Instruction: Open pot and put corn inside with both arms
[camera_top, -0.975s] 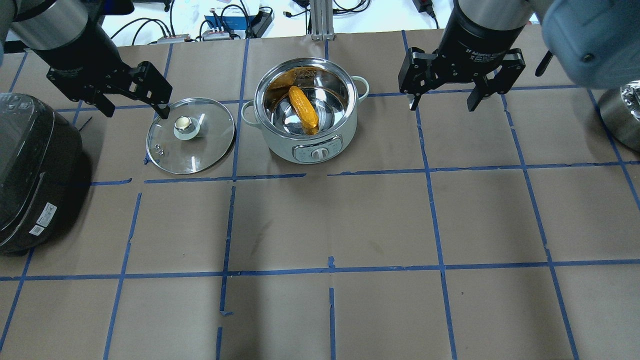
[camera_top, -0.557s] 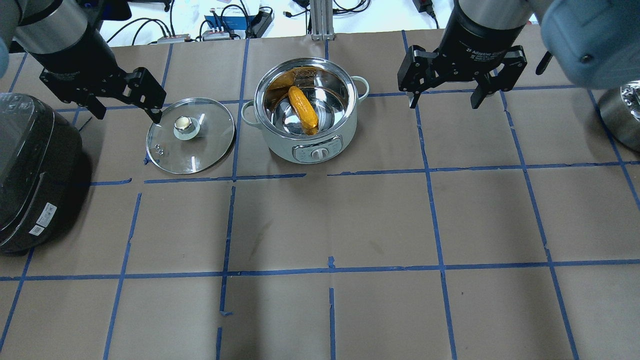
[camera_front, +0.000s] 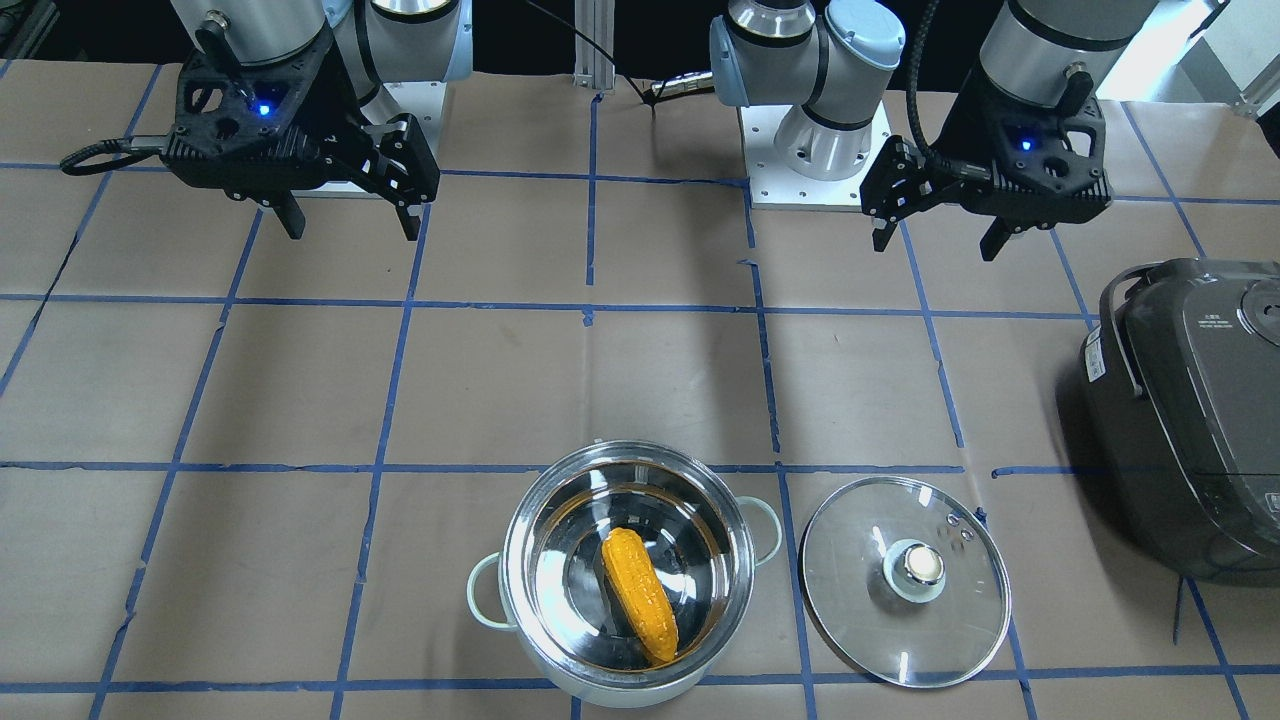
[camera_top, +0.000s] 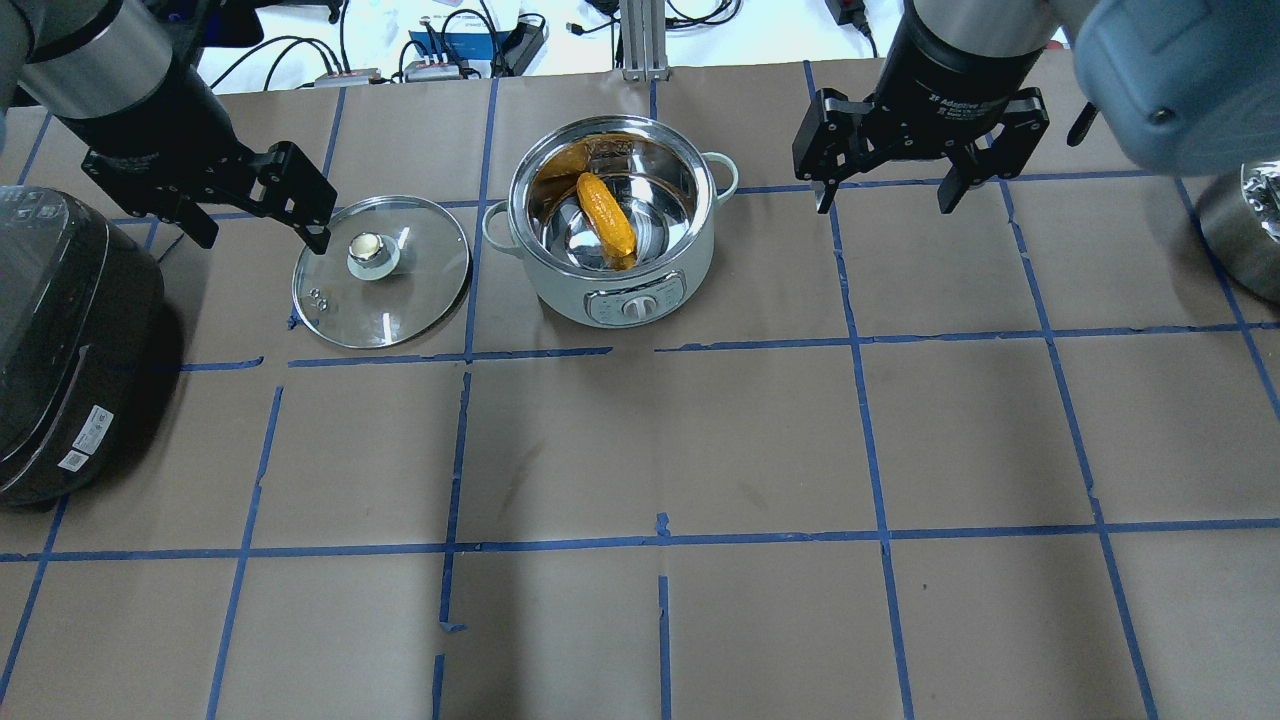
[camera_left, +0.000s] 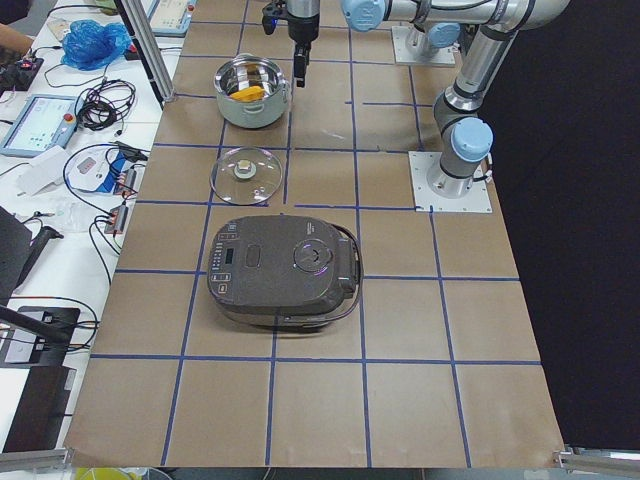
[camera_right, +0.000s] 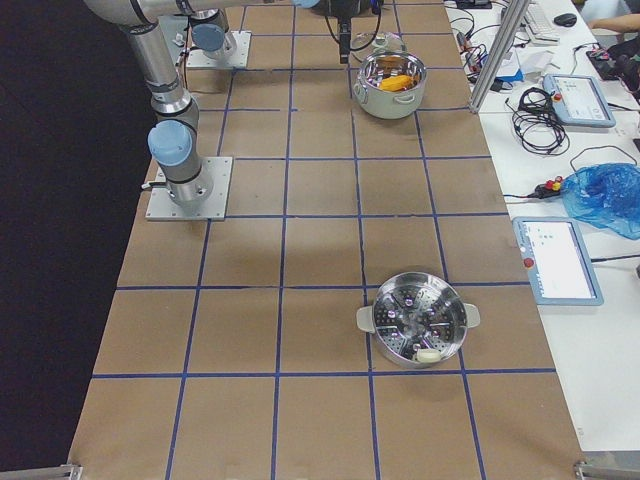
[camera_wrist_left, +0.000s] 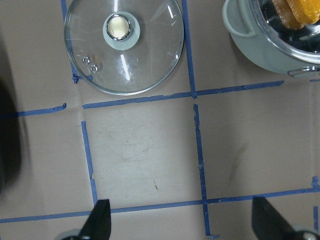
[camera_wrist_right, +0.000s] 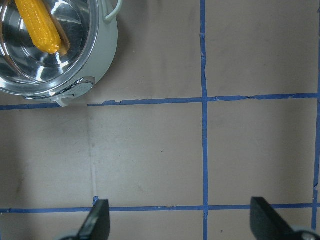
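Corn is lying inside the uncovered pot while both grippers are hanging spread and empty.

The pot (camera_top: 555, 285) is standing without its lid on the brown-papered table (camera_top: 700, 450), and the corn (camera_top: 606, 215) is lying slantwise across its shiny bottom. The glass lid (camera_top: 400, 300) is resting flat on the table just beside the pot, on the robot's left, knob upward and not touching it. The left gripper (camera_top: 262, 240) is hovering high near the lid with its jaws released wide, gripping nothing. The right gripper (camera_top: 885, 205) is hovering on the pot's other side, apart from it, jaws likewise spread and empty. A dark rice cooker (camera_top: 70, 340) is sitting closed at the table's left end. Toward the right end a steel steamer pot (camera_right: 418, 330) is holding a perforated insert and a small pale item, too small to identify.
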